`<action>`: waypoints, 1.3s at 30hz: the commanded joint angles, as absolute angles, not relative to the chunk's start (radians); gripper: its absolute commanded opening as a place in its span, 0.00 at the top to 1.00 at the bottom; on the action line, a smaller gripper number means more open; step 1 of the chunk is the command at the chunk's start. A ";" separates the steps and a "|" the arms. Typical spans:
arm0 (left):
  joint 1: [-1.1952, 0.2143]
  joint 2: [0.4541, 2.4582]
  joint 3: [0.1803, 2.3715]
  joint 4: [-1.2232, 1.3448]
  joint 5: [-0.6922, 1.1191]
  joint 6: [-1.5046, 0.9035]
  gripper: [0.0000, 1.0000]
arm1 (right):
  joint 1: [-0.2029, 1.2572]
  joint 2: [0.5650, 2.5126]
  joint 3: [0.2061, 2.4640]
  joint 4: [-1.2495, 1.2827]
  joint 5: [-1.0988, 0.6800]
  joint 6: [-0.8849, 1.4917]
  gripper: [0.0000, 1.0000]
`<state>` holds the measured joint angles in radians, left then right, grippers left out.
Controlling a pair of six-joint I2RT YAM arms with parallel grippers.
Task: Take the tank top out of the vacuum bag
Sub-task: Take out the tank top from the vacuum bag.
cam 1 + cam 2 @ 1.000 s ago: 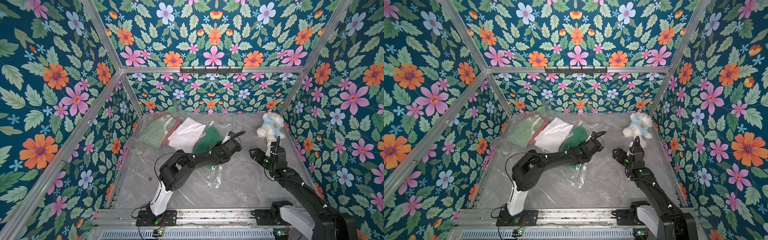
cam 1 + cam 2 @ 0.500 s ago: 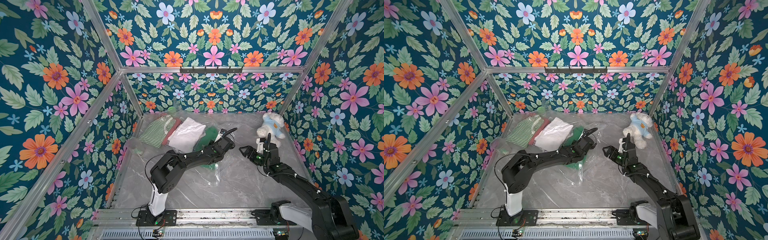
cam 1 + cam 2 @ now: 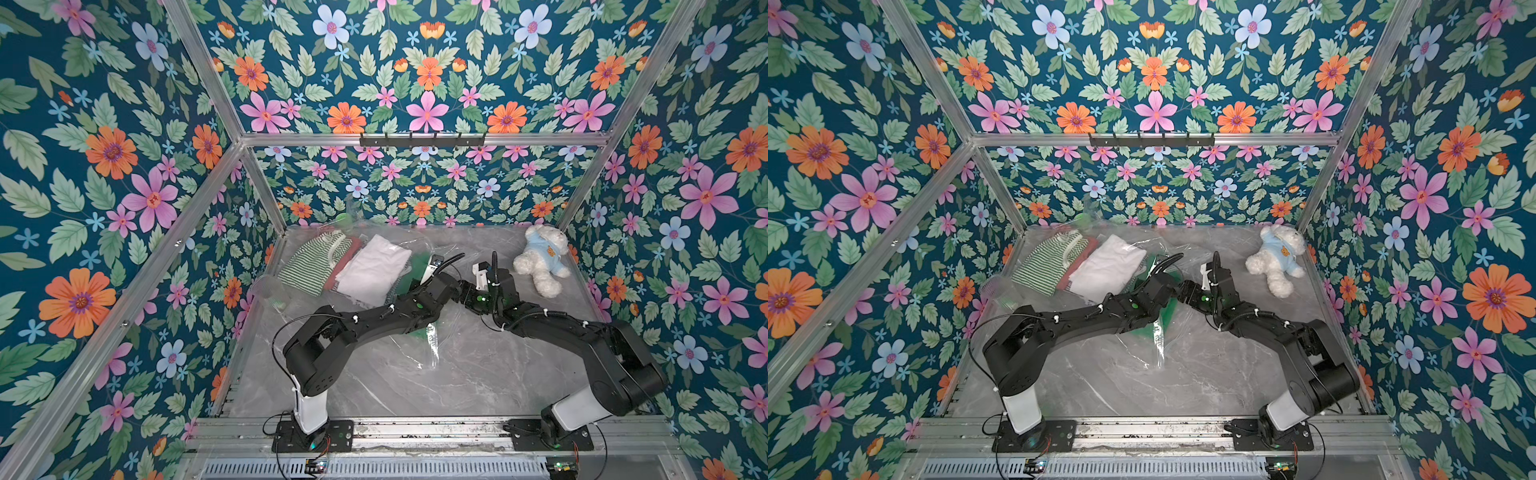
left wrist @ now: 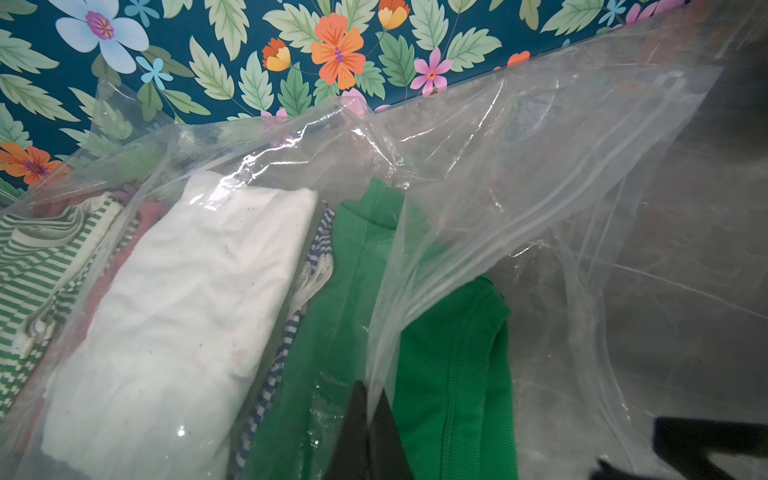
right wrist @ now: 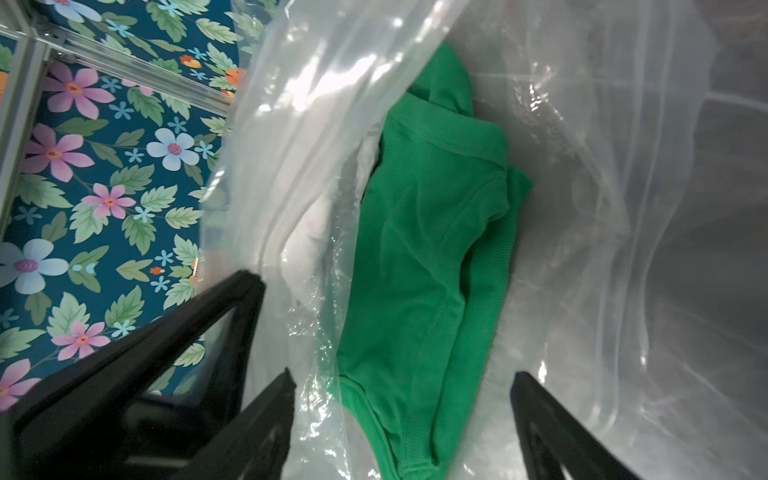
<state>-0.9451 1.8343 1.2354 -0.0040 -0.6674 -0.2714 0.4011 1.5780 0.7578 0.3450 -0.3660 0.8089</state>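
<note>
Floral paper covers every wall of the enclosure, and a grey marble table (image 3: 478,382) forms its floor. Across the table's far left part lies the vacuum bag (image 4: 519,174), its mouth turned toward the table's middle. Folded clothes are stacked inside it. A green-and-white striped piece (image 3: 311,266) lies nearest the far left corner, with a white one (image 3: 374,266) beside it. In the mouth, partly under the upper film, lies a green ribbed garment (image 5: 428,249). Its bound armholes suggest it is the tank top. A white teddy bear (image 3: 538,262) sits by the far right corner, well apart.

The step in hand looks like holding the mouth open for the reach. The left gripper (image 4: 365,401) has its jaws pressed together on the bag's upper film and holds that sheet up off the green cloth. The right gripper (image 5: 402,376) points into the opening, jaws wide apart on either side of the tank top's near end, gripping nothing. Both arms stretch low from the near edge, their wrists almost meeting over the table's middle.

Next, the right jaws probably need to settle on cloth alone, not film, and close. They would then draw back out of the mouth while the left gripper anchors the bag.
</note>
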 commanded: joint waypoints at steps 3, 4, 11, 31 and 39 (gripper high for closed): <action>-0.942 1.822 1.230 0.026 -0.700 -0.295 1.00 | 0.404 1.696 0.838 0.387 -0.386 0.833 0.19; -0.942 1.822 1.228 0.026 -0.701 -0.295 1.00 | 0.404 1.718 0.855 0.379 -0.391 0.833 0.19; -0.933 1.821 1.215 0.035 -0.676 -0.320 1.00 | 0.405 1.833 0.916 0.333 -0.395 0.838 0.19; -0.908 1.790 1.169 0.075 -0.608 -0.354 1.00 | 0.433 2.023 1.104 0.275 -0.523 0.782 0.47; -0.887 1.787 1.150 0.052 -0.621 -0.394 1.00 | 0.437 1.955 1.087 0.207 -0.425 0.729 1.00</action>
